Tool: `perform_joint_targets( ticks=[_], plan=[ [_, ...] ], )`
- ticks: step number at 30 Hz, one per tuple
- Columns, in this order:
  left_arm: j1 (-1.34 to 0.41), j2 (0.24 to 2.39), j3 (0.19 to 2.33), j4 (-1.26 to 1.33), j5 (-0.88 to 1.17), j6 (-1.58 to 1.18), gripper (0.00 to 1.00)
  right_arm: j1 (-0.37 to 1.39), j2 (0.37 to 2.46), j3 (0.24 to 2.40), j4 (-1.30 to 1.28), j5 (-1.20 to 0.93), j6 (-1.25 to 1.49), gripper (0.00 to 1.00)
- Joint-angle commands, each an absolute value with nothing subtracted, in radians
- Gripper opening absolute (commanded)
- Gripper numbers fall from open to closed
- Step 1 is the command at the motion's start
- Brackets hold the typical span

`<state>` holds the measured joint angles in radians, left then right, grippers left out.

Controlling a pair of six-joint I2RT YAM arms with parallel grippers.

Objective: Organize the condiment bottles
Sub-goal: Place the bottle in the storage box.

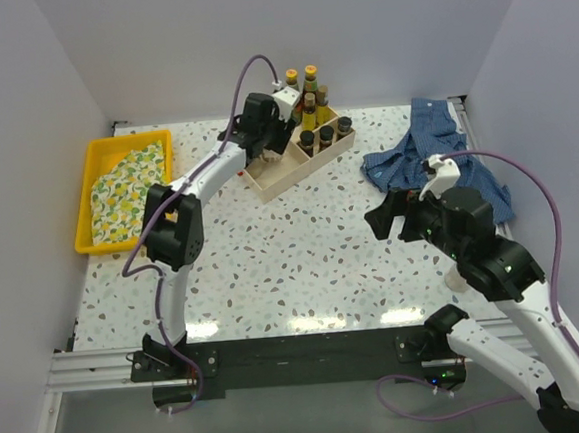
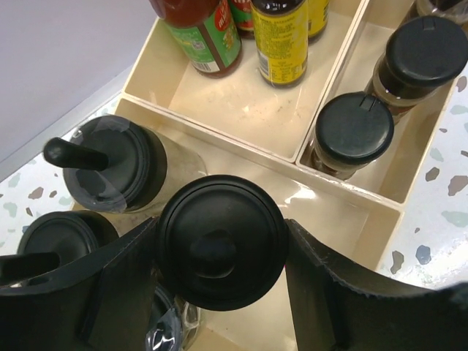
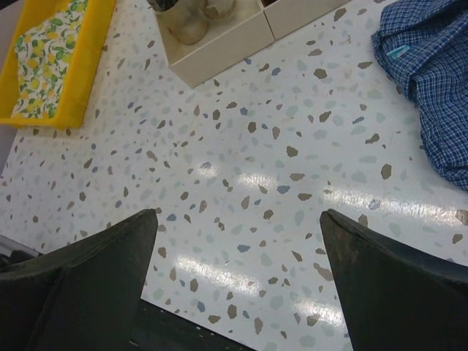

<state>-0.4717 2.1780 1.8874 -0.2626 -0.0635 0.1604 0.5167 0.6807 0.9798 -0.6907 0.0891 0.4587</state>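
A pale wooden divided box point(image 1: 285, 181) stands at the back of the table with the condiment bottles point(image 1: 312, 102) in it. My left gripper point(image 1: 263, 130) reaches into the box's left end. In the left wrist view my left gripper point(image 2: 223, 252) is shut on a squat black-lidded jar point(image 2: 219, 219), one finger on each side of its lid. Two more black-lidded jars point(image 2: 117, 168) stand just left of it. Slim sauce bottles point(image 2: 280, 40) fill the far compartment, and dark-capped jars point(image 2: 355, 130) fill the right one. My right gripper point(image 1: 386, 215) hangs open over bare table point(image 3: 238, 248), holding nothing.
A yellow tray point(image 1: 94, 152) with a lemon-print cloth point(image 1: 127, 189) lies at the left. A blue checked cloth point(image 1: 436, 160) is crumpled at the right, near my right arm. The box's front corner point(image 3: 219, 40) shows ahead of my right gripper.
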Motion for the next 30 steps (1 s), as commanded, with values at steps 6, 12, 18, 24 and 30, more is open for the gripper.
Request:
perform_joint_targets(
  ticks=[6, 12, 18, 24, 30],
  plan=[
    [-0.463, 2.207, 1.882, -0.109, -0.1, 0.21, 0.55, 0.517, 0.712, 1.028, -0.68, 0.098, 0.422, 0.98],
    [-0.465, 2.186, 1.881, -0.097, -0.14, 0.198, 1.0, 0.517, 0.686, 1.031, -0.704, 0.1, 0.451, 0.98],
    [-0.474, 2.061, 1.867, -0.138, -0.086, 0.149, 1.0, 0.515, 0.675, 1.002, -0.724, 0.097, 0.537, 0.98],
    [-0.535, 1.877, 1.836, -0.276, 0.037, 0.091, 1.0, 0.517, 0.764, 0.988, -0.86, 0.219, 0.741, 0.99],
    [-0.647, 1.579, 1.527, -0.255, 0.035, 0.04, 1.0, 0.515, 0.969, 1.147, -1.145, 0.558, 0.902, 0.99]
  ],
)
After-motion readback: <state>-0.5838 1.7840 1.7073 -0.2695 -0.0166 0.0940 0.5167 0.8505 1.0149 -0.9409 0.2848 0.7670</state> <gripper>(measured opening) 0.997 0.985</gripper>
